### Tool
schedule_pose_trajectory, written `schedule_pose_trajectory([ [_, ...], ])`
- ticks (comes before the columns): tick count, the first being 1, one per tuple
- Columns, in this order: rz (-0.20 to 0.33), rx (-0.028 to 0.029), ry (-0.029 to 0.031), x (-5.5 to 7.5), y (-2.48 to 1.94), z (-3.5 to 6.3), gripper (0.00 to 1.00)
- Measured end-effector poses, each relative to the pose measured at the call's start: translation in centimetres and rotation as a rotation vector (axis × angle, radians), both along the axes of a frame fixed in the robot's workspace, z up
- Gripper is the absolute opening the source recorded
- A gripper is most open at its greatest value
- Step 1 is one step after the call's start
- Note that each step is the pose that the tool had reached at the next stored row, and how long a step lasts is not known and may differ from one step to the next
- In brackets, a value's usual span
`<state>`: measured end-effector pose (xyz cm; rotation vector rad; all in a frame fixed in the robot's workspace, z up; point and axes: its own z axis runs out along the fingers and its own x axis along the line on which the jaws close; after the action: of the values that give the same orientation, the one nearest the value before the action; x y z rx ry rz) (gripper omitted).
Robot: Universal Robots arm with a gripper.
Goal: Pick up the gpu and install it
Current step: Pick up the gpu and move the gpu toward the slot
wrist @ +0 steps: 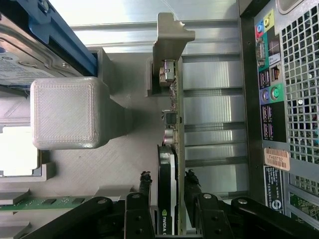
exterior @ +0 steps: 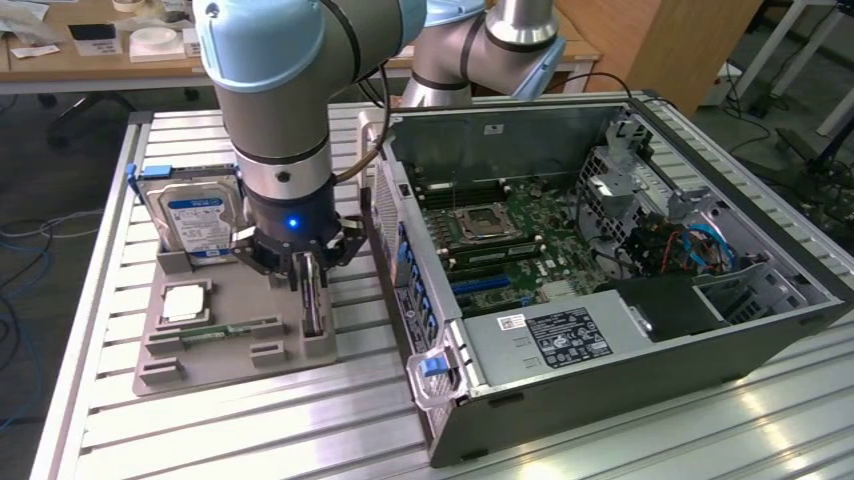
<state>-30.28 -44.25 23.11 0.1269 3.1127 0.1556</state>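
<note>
The fingers (wrist: 145,180) of the gripper (exterior: 310,272) are on either side of the gpu (wrist: 167,169), a black-shrouded green card standing edgewise in a grey plastic holder (wrist: 119,164), long axis alongside the dark metal computer case (exterior: 601,400).

The tool (exterior: 310,272) astride upright gpu (exterior: 315,312) in grey holder (exterior: 227,362); open computer case (exterior: 641,400) just beside

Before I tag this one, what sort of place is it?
Probably a robotics lab bench: an open PC case on a slotted metal table, a grey fixture holding a hard drive and the gpu, and cluttered desks behind.
</note>
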Motion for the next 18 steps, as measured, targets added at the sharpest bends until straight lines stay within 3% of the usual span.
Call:
schedule_pose_trajectory([
  [18, 0.000, 0.0000, 0.0000, 0.08, 0.00, 0.00, 0.39],
])
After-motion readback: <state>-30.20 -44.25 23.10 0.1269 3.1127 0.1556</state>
